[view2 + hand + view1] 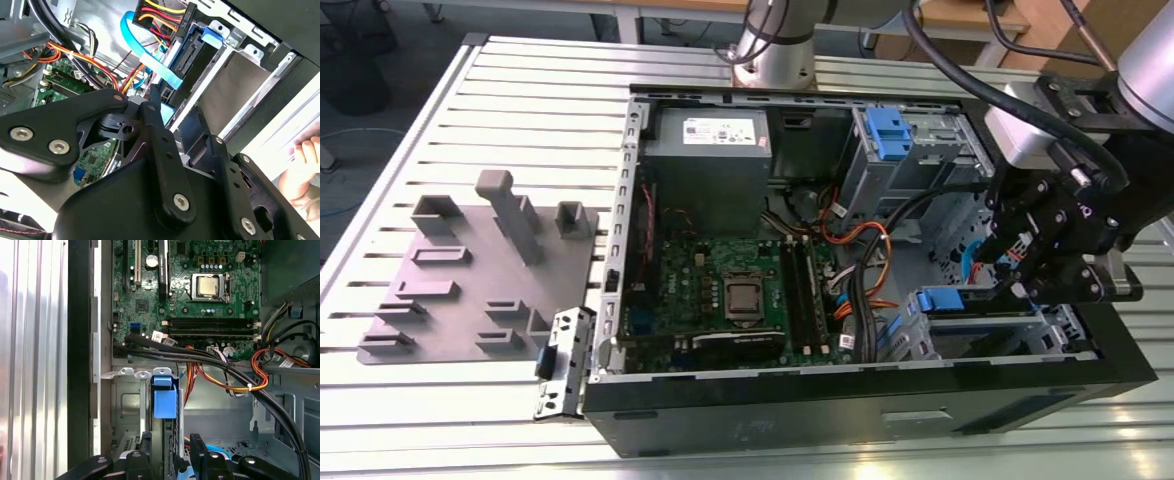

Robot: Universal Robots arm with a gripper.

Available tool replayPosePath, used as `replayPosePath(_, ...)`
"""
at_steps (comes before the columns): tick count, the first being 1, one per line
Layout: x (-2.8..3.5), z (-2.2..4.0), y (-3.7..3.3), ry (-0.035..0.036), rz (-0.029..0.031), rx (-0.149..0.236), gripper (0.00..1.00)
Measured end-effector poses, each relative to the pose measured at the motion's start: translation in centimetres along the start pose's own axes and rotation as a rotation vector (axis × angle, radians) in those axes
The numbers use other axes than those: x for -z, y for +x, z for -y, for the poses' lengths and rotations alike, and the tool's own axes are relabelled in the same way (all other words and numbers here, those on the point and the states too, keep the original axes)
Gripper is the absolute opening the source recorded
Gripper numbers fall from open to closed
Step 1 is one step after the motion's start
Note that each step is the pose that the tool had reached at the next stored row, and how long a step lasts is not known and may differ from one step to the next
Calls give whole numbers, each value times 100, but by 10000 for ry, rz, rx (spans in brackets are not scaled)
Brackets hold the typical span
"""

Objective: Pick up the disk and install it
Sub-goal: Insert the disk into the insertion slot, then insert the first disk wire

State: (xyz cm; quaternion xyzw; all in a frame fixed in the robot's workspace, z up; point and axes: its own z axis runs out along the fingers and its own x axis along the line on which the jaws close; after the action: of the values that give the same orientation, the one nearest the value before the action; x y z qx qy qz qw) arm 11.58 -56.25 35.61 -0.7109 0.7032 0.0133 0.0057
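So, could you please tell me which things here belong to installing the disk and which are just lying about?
For the job: the disk, apparently edge-on in the drive cage; the gripper, right at it.
Just lying about: power supply; motherboard; grey fixture plate; second blue latch; a person's hand.

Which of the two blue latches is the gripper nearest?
The blue latch on the bay nearer the camera, right beside the gripper; the other latch sits on the far cage.
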Motion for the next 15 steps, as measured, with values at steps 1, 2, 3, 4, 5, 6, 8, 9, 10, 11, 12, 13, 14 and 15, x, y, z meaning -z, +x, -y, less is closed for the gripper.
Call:
replayPosePath(1, 0, 0, 0, 0, 0, -1, 44)
replayPosePath(2, -1, 0, 0, 0, 1, -1, 44)
replayPosePath(3, -1, 0, 0, 0, 1, -1, 44)
replayPosePath(4, -1, 0, 0, 0, 1, -1, 44)
replayPosePath(5, -1, 1, 0, -1, 2, -1, 44)
replayPosePath(6, 5, 1, 0, 0, 1, -1, 44)
replayPosePath(8, 19, 1, 0, 0, 3, 0, 44)
replayPosePath(9, 19, 1, 0, 0, 5, 0, 44)
replayPosePath(10, 20, 1, 0, 0, 5, -1, 44)
replayPosePath(11, 63, 0, -2, 0, 2, 0, 44)
replayPosePath(12, 105, 0, -3, 0, 2, 0, 44)
replayPosePath(13, 105, 0, -3, 0, 2, -1, 44)
replayPosePath(14, 107, 0, -3, 0, 1, -1, 44)
replayPosePath(15, 109, 0, -3, 0, 0, -1, 44)
